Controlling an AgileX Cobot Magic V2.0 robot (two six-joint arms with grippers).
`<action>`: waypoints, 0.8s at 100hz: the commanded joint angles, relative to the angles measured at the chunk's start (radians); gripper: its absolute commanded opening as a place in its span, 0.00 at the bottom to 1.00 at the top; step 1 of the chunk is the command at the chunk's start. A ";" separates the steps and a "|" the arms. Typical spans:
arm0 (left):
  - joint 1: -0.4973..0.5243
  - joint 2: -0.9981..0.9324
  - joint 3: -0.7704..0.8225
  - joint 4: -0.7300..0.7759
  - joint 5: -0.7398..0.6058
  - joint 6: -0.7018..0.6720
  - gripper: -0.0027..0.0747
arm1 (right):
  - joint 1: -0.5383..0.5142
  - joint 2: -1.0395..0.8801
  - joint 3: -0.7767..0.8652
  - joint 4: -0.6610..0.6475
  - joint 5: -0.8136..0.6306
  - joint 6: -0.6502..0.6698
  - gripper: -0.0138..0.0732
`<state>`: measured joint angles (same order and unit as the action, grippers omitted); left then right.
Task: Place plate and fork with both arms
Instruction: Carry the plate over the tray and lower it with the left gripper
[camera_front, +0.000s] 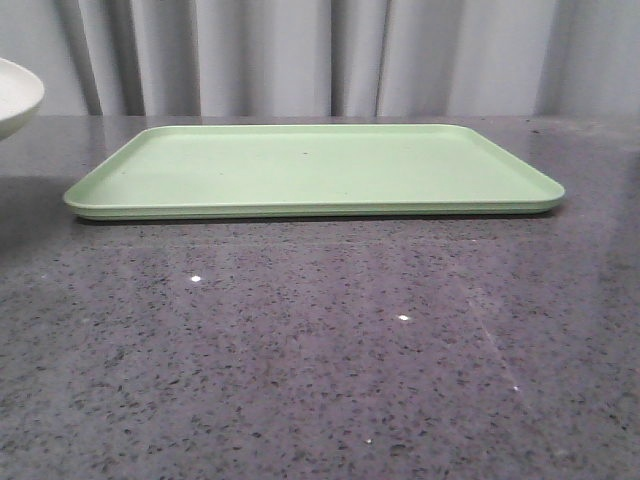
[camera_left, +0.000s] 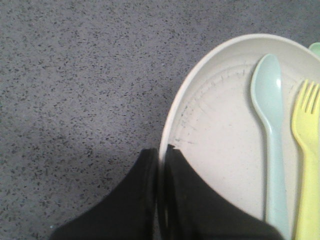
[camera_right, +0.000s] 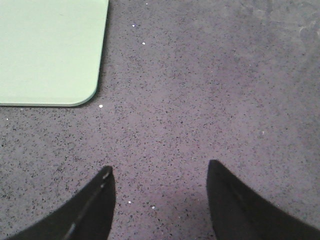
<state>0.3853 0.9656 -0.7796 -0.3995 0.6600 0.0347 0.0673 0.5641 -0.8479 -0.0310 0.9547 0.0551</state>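
The cream plate (camera_left: 220, 125) shows in the left wrist view, with a pale blue spoon-shaped piece (camera_left: 270, 125) and the yellow fork (camera_left: 307, 150) lying inside it. My left gripper (camera_left: 161, 150) is shut on the plate's rim, one finger outside and one inside. In the front view only the plate's edge (camera_front: 15, 98) shows at the far left, raised above the table. My right gripper (camera_right: 159, 170) is open and empty over bare grey tabletop, near a corner of the light-green tray (camera_right: 50, 50).
The flat light-green tray (camera_front: 310, 170) lies across the far middle of the speckled grey table (camera_front: 320, 350). A grey curtain hangs behind the table. A small pale green piece (camera_left: 315, 48) shows at the plate's far rim.
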 joint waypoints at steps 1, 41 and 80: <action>-0.005 -0.017 -0.051 -0.070 -0.049 0.008 0.01 | -0.006 0.014 -0.024 -0.007 -0.066 -0.013 0.64; -0.231 0.117 -0.208 -0.125 -0.074 0.030 0.01 | -0.006 0.014 -0.024 -0.006 -0.075 -0.013 0.64; -0.527 0.408 -0.377 -0.161 -0.225 0.030 0.01 | -0.006 0.014 -0.024 -0.006 -0.073 -0.013 0.64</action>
<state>-0.0881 1.3425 -1.0830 -0.5175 0.5297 0.0674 0.0673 0.5641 -0.8479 -0.0285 0.9529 0.0551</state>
